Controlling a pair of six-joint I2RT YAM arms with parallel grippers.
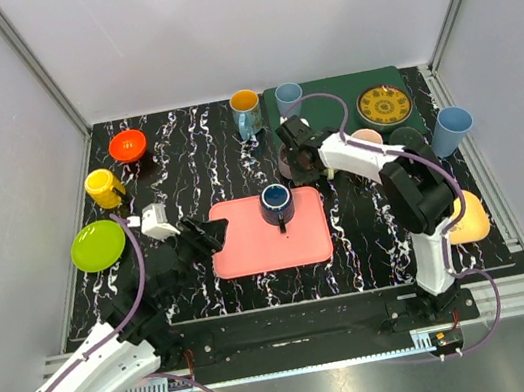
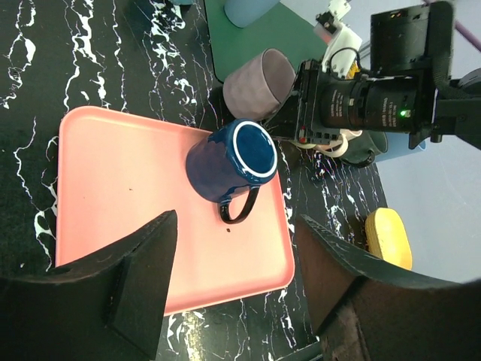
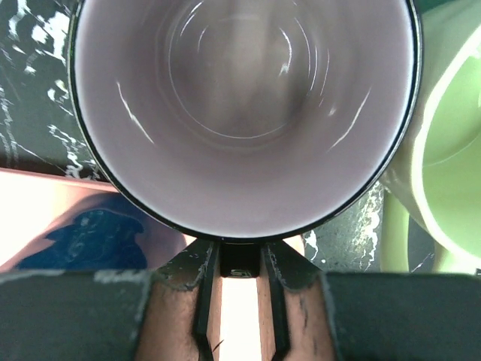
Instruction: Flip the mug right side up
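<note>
Your right gripper (image 3: 240,259) is pinched shut on the rim of the mauve mug (image 2: 255,84), upper middle of the left wrist view, just past the top edge of the pink tray (image 2: 113,173). The mug is upright, its mouth facing the gripper and its axis in line with the fingers. Your left gripper (image 2: 237,226) hangs open and empty over the tray, farther off.
</note>
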